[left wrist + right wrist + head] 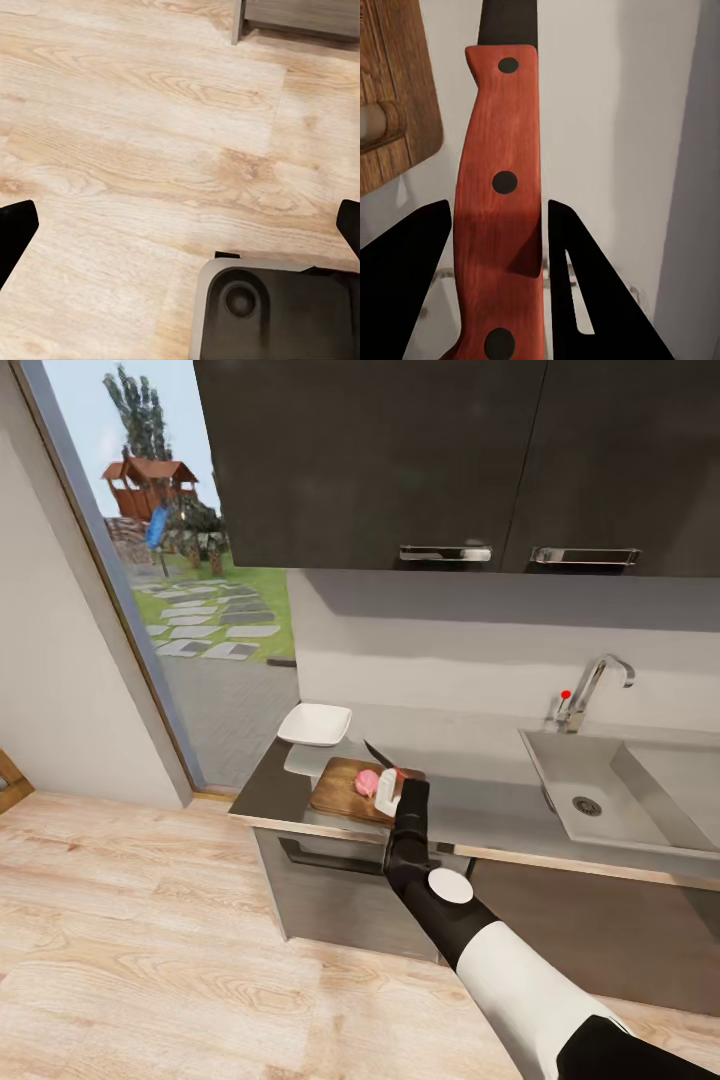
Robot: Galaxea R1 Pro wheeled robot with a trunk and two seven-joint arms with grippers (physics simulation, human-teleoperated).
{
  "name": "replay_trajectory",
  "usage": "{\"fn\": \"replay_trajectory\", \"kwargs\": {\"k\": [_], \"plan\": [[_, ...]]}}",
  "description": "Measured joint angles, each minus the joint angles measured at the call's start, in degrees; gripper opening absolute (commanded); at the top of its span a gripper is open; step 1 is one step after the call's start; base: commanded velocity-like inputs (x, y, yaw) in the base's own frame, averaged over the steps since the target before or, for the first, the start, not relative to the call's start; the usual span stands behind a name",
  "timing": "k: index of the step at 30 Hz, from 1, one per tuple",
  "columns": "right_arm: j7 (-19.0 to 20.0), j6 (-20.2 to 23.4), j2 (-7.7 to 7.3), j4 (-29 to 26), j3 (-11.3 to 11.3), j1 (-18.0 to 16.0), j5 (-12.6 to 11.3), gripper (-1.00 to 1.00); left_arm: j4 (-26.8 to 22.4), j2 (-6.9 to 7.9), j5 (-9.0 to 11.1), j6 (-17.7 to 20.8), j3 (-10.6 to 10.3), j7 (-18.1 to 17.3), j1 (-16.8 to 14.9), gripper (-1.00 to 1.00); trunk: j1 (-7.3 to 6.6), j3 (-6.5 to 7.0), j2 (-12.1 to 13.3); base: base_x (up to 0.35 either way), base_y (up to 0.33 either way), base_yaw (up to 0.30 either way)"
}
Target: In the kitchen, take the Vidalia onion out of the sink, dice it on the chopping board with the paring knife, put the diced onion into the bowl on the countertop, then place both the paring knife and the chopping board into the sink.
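Right arm stretched over the brown wooden chopping board.
Right gripper fingers clamp the red-handled paring knife (left gripper fingers spread wide above floor).

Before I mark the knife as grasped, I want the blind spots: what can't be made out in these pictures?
- Paring knife, right wrist view: blade tip cut off by the frame edge; head view: handle hidden behind the right gripper.
- Grip: fingers flank the handle; contact cannot be confirmed.
- Vidalia onion, head view: too small to tell whole or cut.
- Left gripper, left wrist view: only its fingertips show, at the frame edges.
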Motion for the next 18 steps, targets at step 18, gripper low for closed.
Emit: {"fn": "replay_trajectory", "kwargs": {"k": [18], "plan": [[0.3, 0.0, 0.0, 0.4, 3.1, 0.0, -1.0, -1.0, 0.1, 0.02, 0.0, 0.0, 0.0, 0.0, 0.0, 1.0, 0.0, 0.0, 0.0, 0.0, 0.069, 0.0]]}}
